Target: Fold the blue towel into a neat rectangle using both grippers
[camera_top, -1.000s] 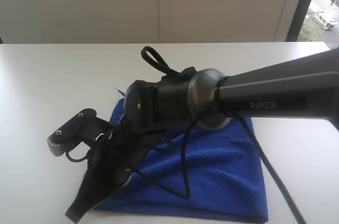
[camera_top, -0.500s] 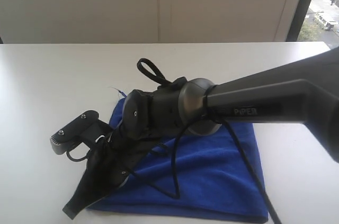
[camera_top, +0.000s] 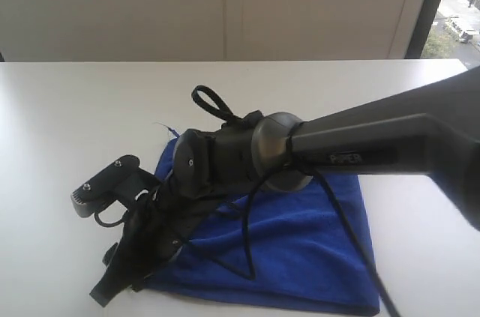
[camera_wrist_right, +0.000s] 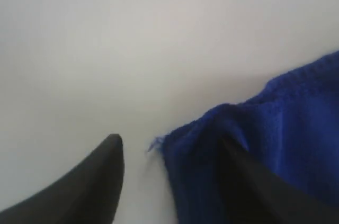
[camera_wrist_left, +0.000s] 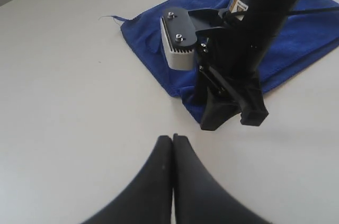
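white table fills the scene, with a pale wall and a strip of window behind. right claw stands with its fingers apart at the corner of the blue towel that sits lower left in the exterior view. the puckered corner lies loose between them, one finger over the cloth, the other over bare table, nothing pinched. left claw is pressed together and empty, hovering over bare table near that same corner, apart from the cloth. outward, the towel lies flat under the right arm and shows doubled layers along one side, so i judge at least one fold done. its sides slant and the corner bunches, so squaring up, and probably another fold, is left.
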Tool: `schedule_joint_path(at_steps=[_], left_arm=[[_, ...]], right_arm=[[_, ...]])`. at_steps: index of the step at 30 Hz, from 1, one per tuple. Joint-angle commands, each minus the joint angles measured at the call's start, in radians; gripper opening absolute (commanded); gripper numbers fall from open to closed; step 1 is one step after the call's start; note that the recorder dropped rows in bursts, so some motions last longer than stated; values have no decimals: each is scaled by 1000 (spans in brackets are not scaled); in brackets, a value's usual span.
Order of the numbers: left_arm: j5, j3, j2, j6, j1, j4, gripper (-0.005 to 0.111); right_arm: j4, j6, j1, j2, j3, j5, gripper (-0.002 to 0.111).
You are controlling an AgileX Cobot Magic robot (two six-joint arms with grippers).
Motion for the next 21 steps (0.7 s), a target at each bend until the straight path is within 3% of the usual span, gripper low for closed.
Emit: schedule_joint_path(at_steps=[1, 6, 13, 21], left_arm=[[-3, 8, -8, -4, 2, -3, 0], [-3, 12, -8, -4, 2, -3, 0], [-5, 11, -8, -4, 2, -3, 0], [-5, 11, -8, -4, 2, -3, 0]], right_arm=[[-149, 15, -17, -123, -15, 43, 51], [-373, 224, -51, -212, 2, 175, 38], [-426, 252, -61, -170, 146, 144, 0], [-438, 252, -61, -116, 179, 20, 0]])
